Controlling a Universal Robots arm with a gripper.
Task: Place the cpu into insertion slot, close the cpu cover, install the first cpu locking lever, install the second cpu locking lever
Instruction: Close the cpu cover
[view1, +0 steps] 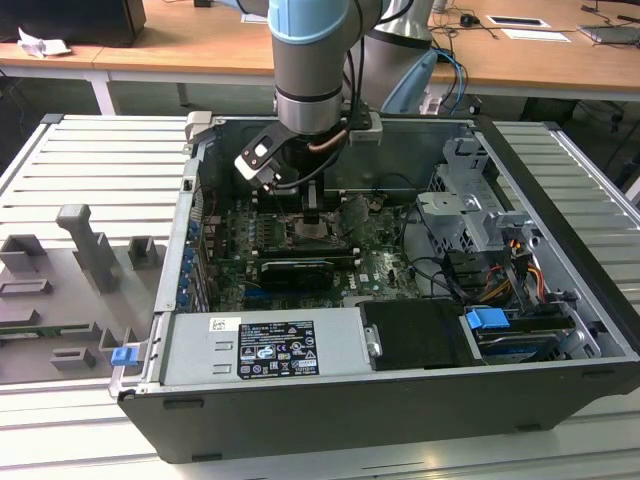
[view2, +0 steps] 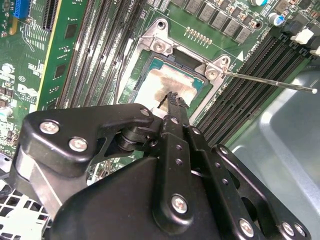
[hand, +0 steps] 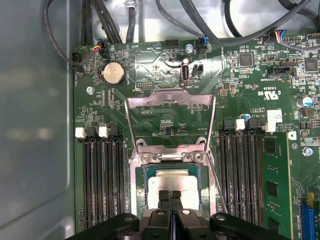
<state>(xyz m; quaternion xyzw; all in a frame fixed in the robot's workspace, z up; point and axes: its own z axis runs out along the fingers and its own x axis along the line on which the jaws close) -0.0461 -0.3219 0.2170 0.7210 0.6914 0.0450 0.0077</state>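
1. Okay, closest in first: the jaws are pressed together with nothing between them. In both wrist views their tip sits right on top of the cpu (hand: 172, 179), roughly at its middle. We can't tell how hard it's pushing.
2. The cpu lies inside the insertion slot (hand: 136, 190), and its visible edges look even with the rim. We'd call this the seating step, and it looks pretty much done. To do it well we'd keep any push light and dead straight down. We reckon a sideways nudge is what could hurt the contacts underneath.
3. The cpu cover (hand: 170, 99) is hinged at one edge of the slot. It's flipped up and wide open, with bare board showing through its window. It's clear of the jaws, so we see no snag risk there.
4. Beside the slot, a thin locking lever (view2: 270, 81) sticks out loose over the memory slots (hand: 102, 180). We'd mind that one, since it looks springy and it's near the linkage.
5. Farther out, in the exterior view, the arm reaches straight down into the open computer case (view1: 330, 425), which sits on the slatted tabletop (view1: 90, 170). That vertical approach looks right to us.
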